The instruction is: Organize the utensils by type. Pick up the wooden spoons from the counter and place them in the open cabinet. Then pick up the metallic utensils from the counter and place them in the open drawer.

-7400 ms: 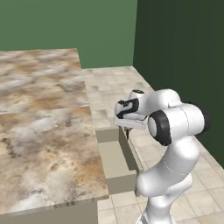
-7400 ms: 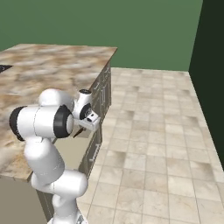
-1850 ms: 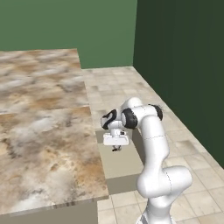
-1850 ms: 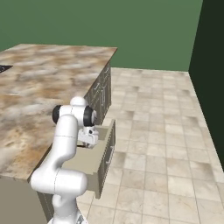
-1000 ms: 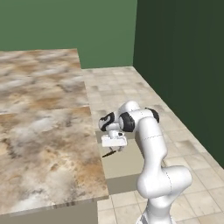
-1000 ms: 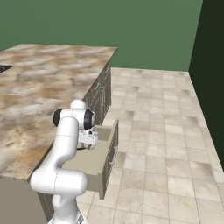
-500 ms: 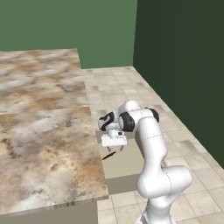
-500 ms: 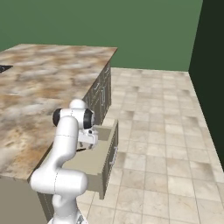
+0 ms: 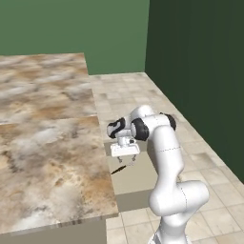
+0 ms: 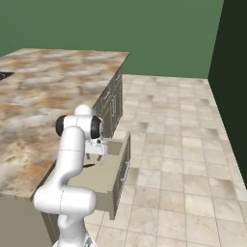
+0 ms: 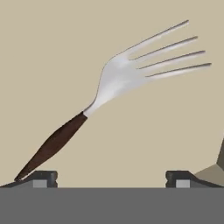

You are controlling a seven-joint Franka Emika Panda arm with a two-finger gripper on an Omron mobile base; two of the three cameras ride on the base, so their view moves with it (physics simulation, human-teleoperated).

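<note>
One fork (image 9: 119,169) lies in the open drawer (image 9: 138,178), just below the gripper (image 9: 125,155). From the right base, the gripper (image 10: 95,153) hangs over the drawer (image 10: 108,178). Hand view: jaws apart, fork (image 11: 118,83) free; light, stiff, slippery, best pinched at its dark handle.

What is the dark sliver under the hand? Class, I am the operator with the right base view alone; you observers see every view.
Observer: A fork. The hand view shows a silvery four-tined head and a dark brown handle.
Operator: Is the hand gripping it?
Observer: No. The hand is open, its fingertips wide apart, and the handle's end lies by one tip.
Operator: How does it lie?
Observer: Flat on the open drawer, on its plain beige floor, with the tines pointing away from the hand.
</note>
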